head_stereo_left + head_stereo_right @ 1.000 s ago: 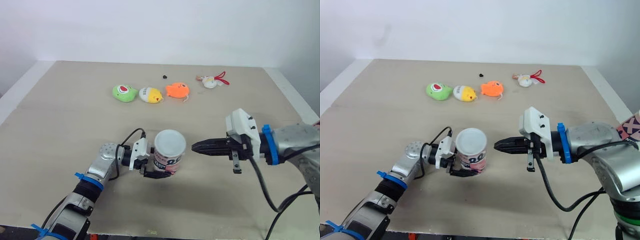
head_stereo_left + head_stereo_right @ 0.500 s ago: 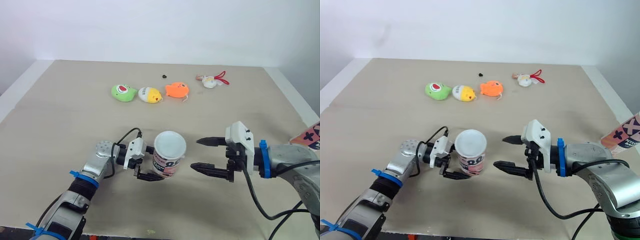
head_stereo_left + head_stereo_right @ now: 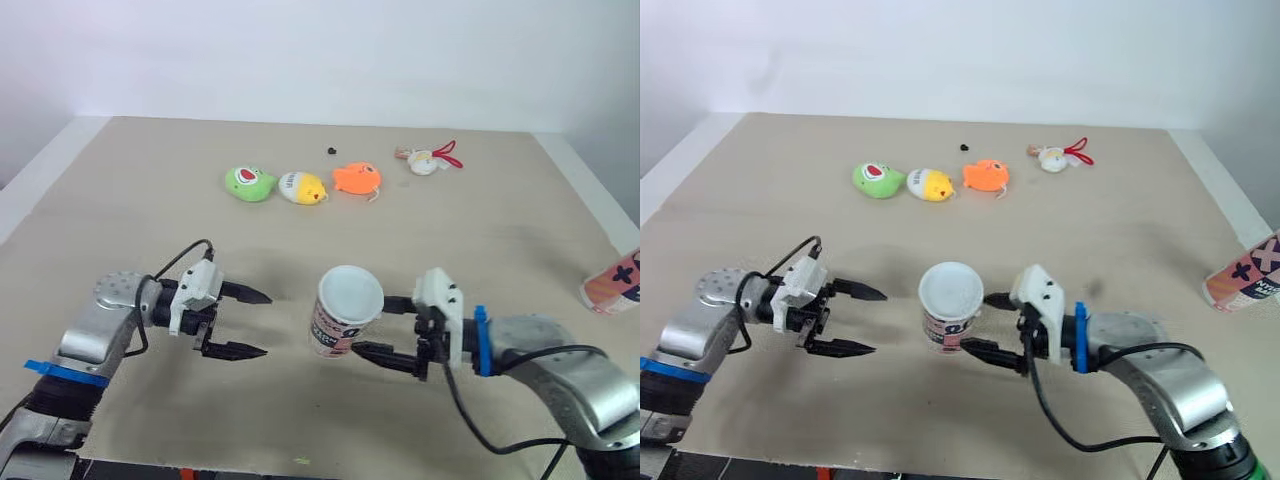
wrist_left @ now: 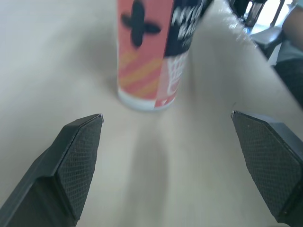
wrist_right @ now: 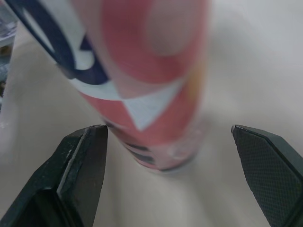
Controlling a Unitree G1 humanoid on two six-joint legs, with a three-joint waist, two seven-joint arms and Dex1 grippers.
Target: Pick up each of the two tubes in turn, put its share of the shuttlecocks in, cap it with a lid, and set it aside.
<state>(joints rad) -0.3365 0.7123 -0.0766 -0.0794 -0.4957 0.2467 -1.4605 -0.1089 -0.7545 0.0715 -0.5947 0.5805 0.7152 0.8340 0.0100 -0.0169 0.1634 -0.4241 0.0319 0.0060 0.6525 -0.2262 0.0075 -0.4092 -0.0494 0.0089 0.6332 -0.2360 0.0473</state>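
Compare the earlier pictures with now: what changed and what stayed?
The left gripper let go of the capped tube and drew back to the robot's left, open. The right gripper, shut a second ago, opened and moved in to straddle the tube without clamping it. The tube remains upright; the toys are unmoved.

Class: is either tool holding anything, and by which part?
Nothing is held. The left tool is open, clear of the tube; the open right tool straddles its lower part, gaps visible.
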